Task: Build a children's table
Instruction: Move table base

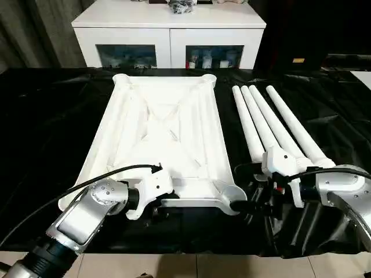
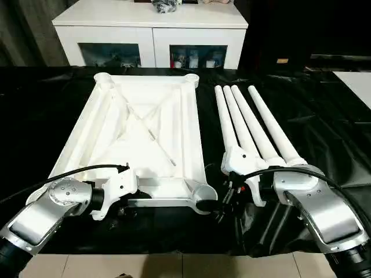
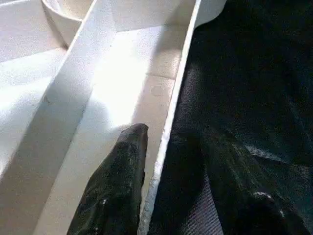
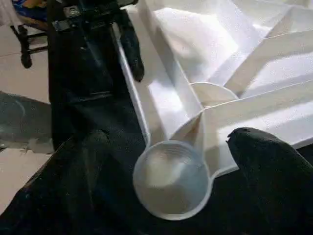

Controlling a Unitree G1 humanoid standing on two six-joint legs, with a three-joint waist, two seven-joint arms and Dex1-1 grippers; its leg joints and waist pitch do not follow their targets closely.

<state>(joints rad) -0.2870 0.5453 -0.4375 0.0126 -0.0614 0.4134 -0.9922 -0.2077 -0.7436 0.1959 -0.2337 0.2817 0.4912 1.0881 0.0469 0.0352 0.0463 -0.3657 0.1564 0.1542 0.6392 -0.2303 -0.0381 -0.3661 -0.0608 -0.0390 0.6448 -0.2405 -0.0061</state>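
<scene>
The children's table lies in parts on a black cloth. Its white tabletop (image 1: pixel 162 127) rests upside down, ribs up. Four white legs (image 1: pixel 272 124) lie side by side to its right. My left gripper (image 3: pixel 173 134) is at the tabletop's near edge, open, one finger (image 3: pixel 122 166) inside the rim and the other outside it with a gap. That finger (image 4: pixel 132 56) also shows from the right wrist. My right gripper (image 4: pixel 168 142) stands wide open around the near right corner socket (image 4: pixel 171 183), a finger on each side, not touching it.
A white cabinet (image 1: pixel 168 35) with glass doors stands behind the work surface, small items on its top. The black cloth (image 1: pixel 46 127) covers the surface on all sides of the tabletop. Tiled floor (image 1: pixel 174 266) shows past the near edge.
</scene>
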